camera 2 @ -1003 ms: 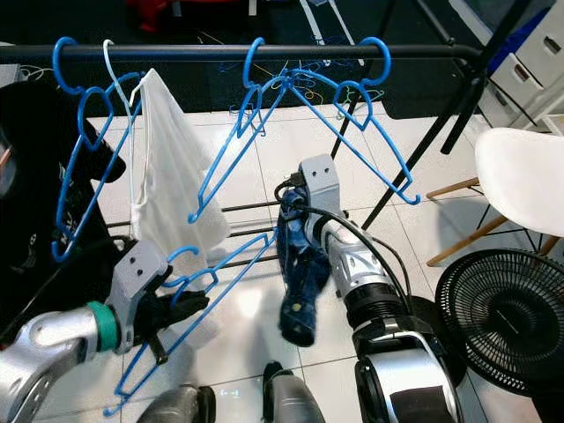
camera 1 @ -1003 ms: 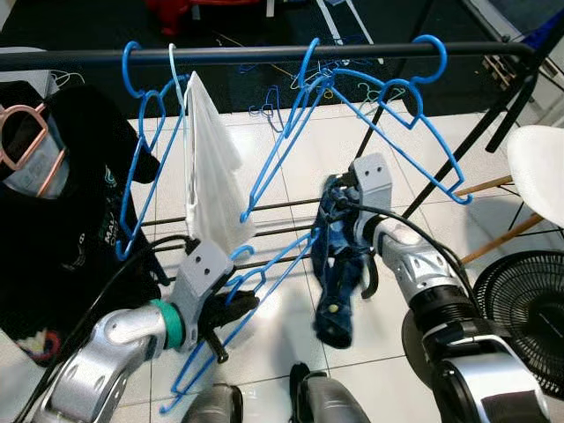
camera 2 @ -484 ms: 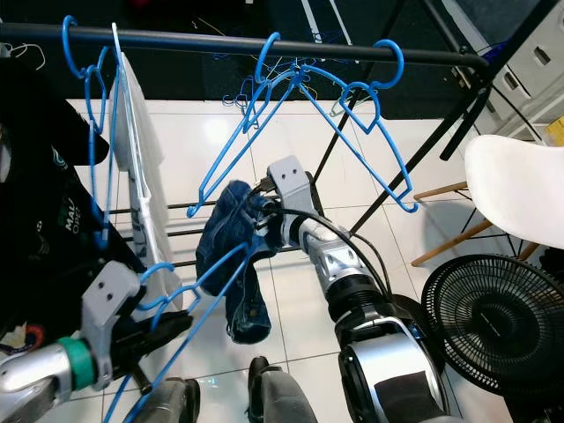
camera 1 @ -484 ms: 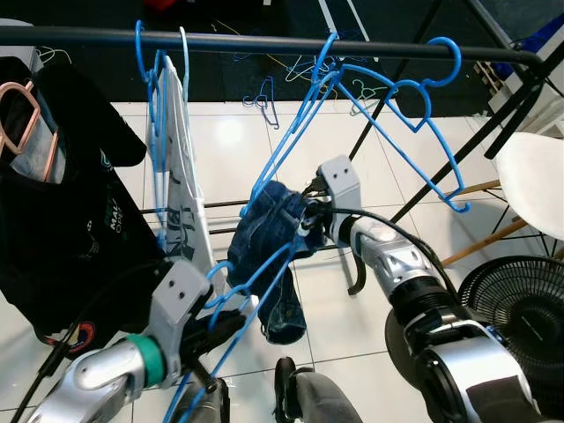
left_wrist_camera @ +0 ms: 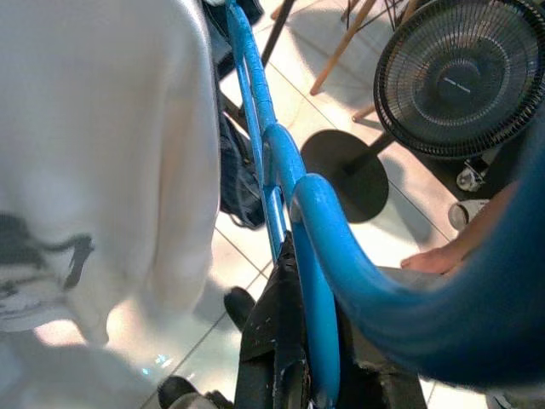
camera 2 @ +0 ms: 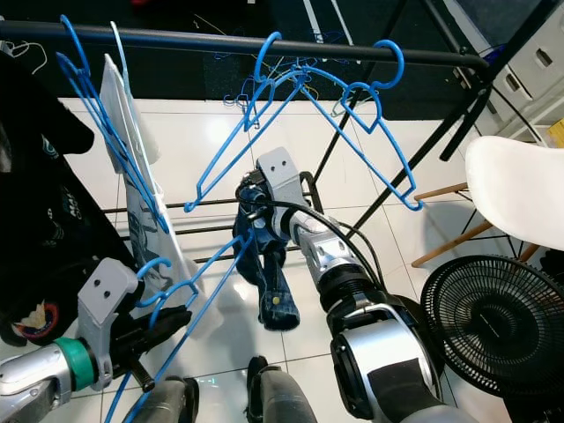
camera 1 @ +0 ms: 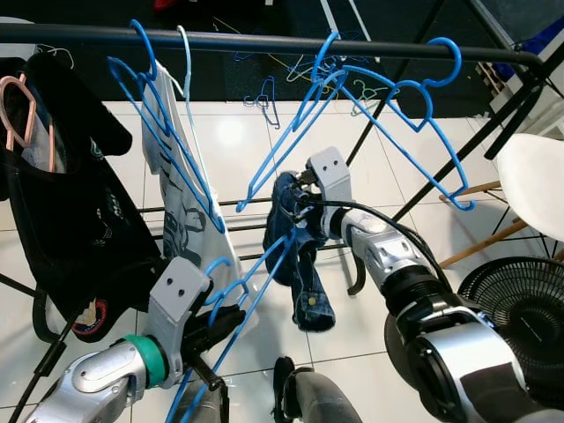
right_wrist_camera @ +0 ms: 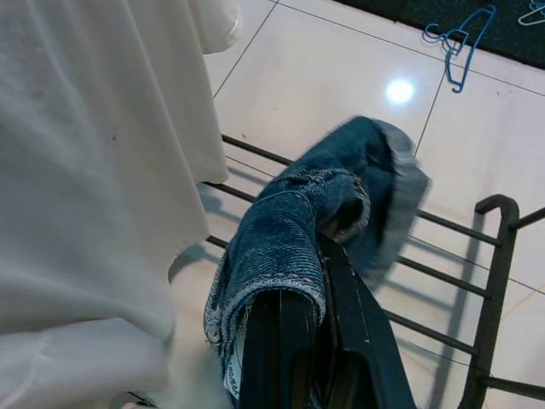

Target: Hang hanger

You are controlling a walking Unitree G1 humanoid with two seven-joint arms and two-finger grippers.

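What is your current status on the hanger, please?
Left gripper shut on blue hanger, below rail. Right gripper shut on jeans. White shirt close alongside.

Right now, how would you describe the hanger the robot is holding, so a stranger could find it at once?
Start at the black clothes rail across the top, then look down to the left gripper. The blue hanger there slants up toward the jeans. Unlike the other blue hangers, it is held low, not hooked on the rail.
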